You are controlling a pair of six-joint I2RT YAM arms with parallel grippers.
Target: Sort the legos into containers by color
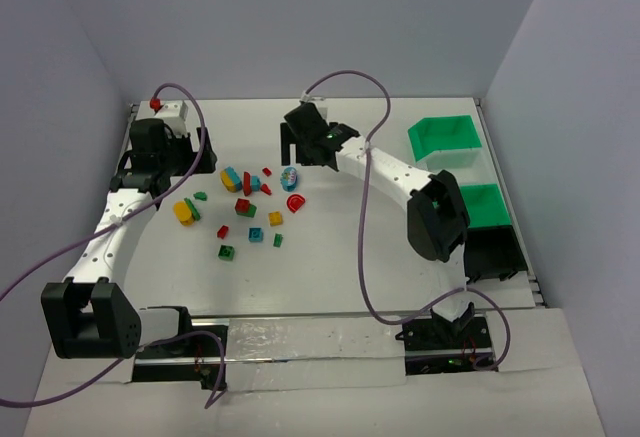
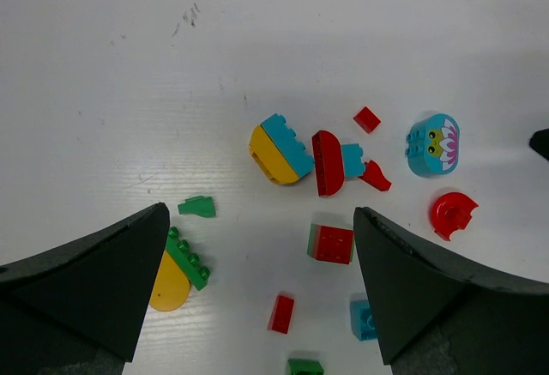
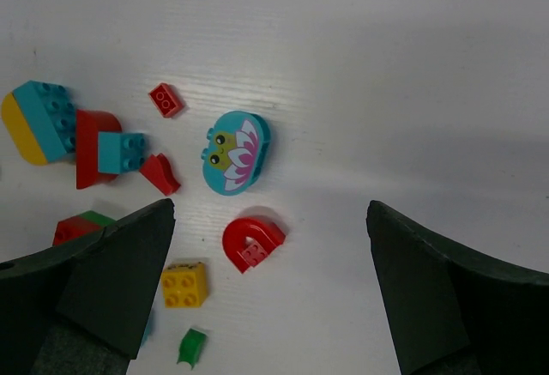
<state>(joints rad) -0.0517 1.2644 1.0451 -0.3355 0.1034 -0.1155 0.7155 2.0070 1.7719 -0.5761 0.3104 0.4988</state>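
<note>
The legos point(image 1: 245, 207) lie scattered left of the table's middle: red, yellow, green and blue bricks. My left gripper point(image 2: 261, 220) hangs open above them; below its gap lie a red-on-green block point(image 2: 331, 244) and a small red brick point(image 2: 281, 313). A yellow-and-green piece point(image 2: 176, 272) lies by its left finger. My right gripper point(image 3: 271, 208) is open above a red arch point(image 3: 251, 242), with a teal frog brick point(image 3: 235, 152) just beyond it. Two green containers point(image 1: 445, 137) point(image 1: 482, 207) stand at the right. From above, the left gripper point(image 1: 190, 157) is left of the pile and the right gripper point(image 1: 298, 147) behind it.
A dark bin point(image 1: 495, 252) sits in front of the green ones, partly behind the right arm's elbow point(image 1: 437, 215). A white-and-red part of the left arm's wrist shows at the back left corner. Purple cables point(image 1: 365, 257) loop over the table. Walls close in behind and on both sides.
</note>
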